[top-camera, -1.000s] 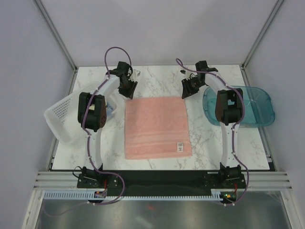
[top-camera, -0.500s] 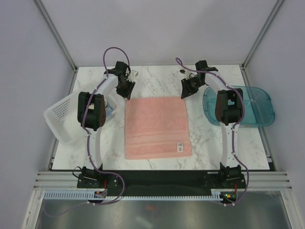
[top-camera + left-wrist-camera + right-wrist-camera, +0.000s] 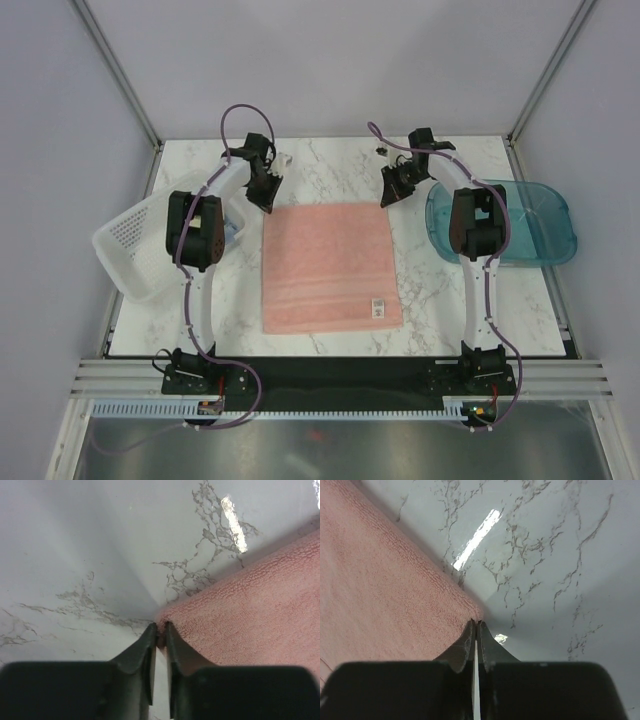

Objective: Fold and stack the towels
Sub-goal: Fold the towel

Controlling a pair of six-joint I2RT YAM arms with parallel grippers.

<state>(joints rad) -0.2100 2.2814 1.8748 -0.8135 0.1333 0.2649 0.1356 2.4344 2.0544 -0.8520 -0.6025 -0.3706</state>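
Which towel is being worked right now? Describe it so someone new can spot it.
On the marble table, between the white basket at left and the teal tray at right, the salmon-pink towel lies flat. It is the only cloth spread open, with a small tag near its near-right corner and the left gripper and right gripper closing at its far corners.

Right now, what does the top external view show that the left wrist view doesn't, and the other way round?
Only top external: the whole pink towel lying flat, its tag, the white basket, the teal tray, the right tool at the far right corner. Only left wrist: the left tool pinching the towel's far left corner, pink cloth between its tips. Both: the towel on the marble table.
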